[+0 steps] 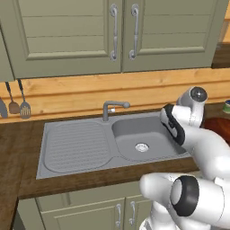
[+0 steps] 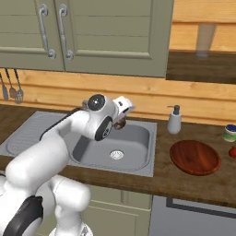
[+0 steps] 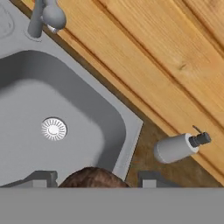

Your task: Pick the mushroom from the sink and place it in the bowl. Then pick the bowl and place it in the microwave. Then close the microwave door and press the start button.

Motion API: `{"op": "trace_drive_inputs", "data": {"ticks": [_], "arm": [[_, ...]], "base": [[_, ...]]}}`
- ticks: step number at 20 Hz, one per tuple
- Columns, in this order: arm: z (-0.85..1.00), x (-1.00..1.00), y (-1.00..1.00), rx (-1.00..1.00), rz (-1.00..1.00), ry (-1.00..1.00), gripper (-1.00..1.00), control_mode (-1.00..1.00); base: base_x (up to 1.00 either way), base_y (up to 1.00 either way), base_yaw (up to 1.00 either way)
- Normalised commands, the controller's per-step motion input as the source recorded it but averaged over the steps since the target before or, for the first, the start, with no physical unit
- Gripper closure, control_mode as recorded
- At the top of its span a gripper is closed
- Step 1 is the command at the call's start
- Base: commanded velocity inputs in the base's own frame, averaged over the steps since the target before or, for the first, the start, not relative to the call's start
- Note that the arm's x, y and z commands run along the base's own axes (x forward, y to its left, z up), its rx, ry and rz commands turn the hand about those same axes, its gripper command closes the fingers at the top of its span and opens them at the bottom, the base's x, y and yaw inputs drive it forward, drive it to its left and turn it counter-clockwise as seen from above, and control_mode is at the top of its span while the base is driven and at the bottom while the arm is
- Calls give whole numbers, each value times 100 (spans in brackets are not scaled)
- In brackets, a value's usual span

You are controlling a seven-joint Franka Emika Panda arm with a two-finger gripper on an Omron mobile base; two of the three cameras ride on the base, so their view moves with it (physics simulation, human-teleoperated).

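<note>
Now mushroom (image 3: 93,177) between fingers (image 3: 41,178); above sink (image 3: 26,109)

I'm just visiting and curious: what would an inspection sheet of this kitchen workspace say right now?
Surface: dark wood counter around the sink.
Job's things: mushroom between the gripper's fingertips, above the basin; bowl on the counter right of the sink, holding nothing.
Clutter: soap dispenser, small jar, a red item at the right edge.
Gripper: shut on the mushroom.
Cables: nothing seen.
Surroundings: olive cabinets, hanging utensils, faucet.
</note>
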Motion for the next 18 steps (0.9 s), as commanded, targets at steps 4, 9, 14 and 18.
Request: {"op": "trace_drive_inputs", "data": {"ticks": [4,9,14,18], "arm": [[-2,-6,-74,11,-18,0,100,-100],[-1,1,-91,14,-15,0,100,-100],[-1,0,-88,22,-20,0,100,-100],[0,0,-87,21,-22,0,100,-100]], "base": [[0,0,0],[0,0,0],[0,0,0],[0,0,0]]}}
